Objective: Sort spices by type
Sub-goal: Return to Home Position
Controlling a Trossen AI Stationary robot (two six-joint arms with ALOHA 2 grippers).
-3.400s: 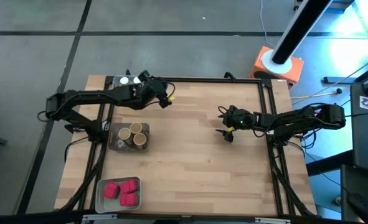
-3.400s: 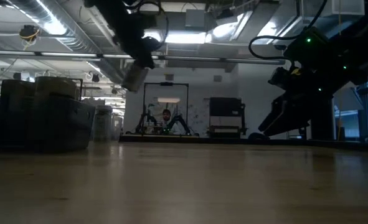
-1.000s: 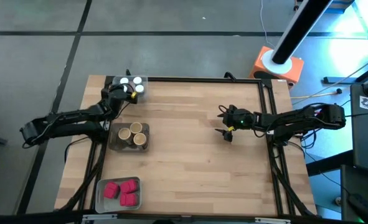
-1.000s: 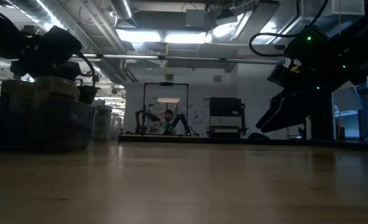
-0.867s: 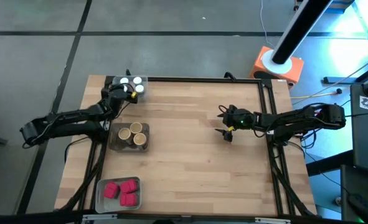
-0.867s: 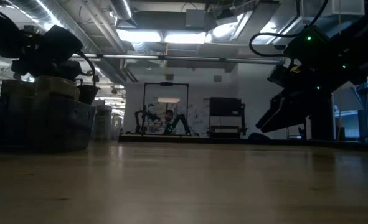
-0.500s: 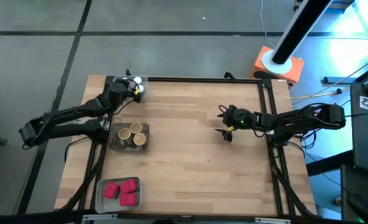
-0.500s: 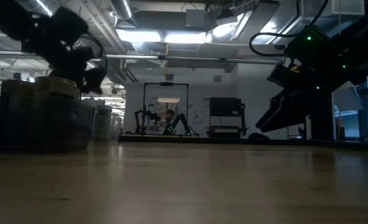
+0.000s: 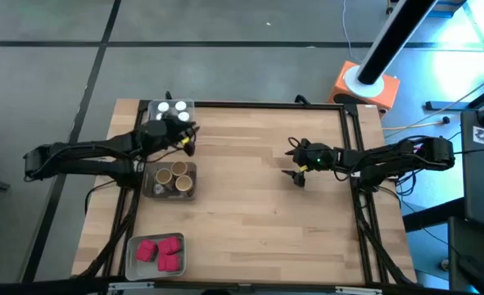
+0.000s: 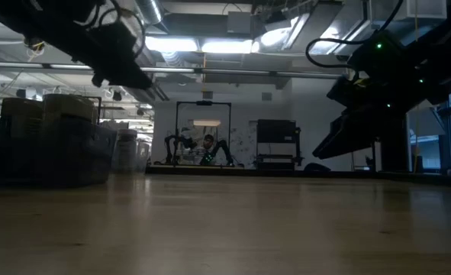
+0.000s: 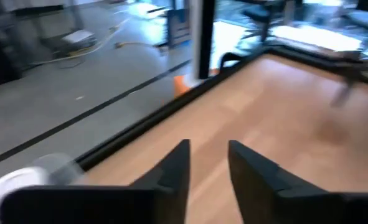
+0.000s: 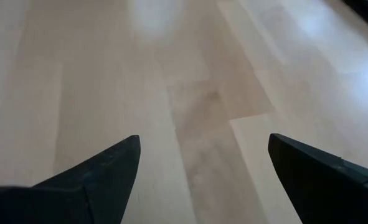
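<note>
Spices, three trays along the bench's [image 9: 250,229] left edge.
Near corner: tray [image 9: 132,247] of pink boxes [image 9: 160,251]. Mid-edge: tray [image 9: 149,187] of tan-lidded jars [image 9: 172,175]. Far corner: white-lidded jars [image 9: 170,105]. My left gripper [image 9: 187,138] beside them, jaws slightly apart; my right gripper [image 9: 294,164], jaws wide, both empty.

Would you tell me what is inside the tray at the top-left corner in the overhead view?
White-lidded jars show in the tray; the left gripper and its wrist overlap the near side, hiding part.

Wooden table [image 9: 258,213]; along left edge: clear tray [image 9: 150,110], dark tray [image 9: 152,191], grey tray [image 9: 132,257].
</note>
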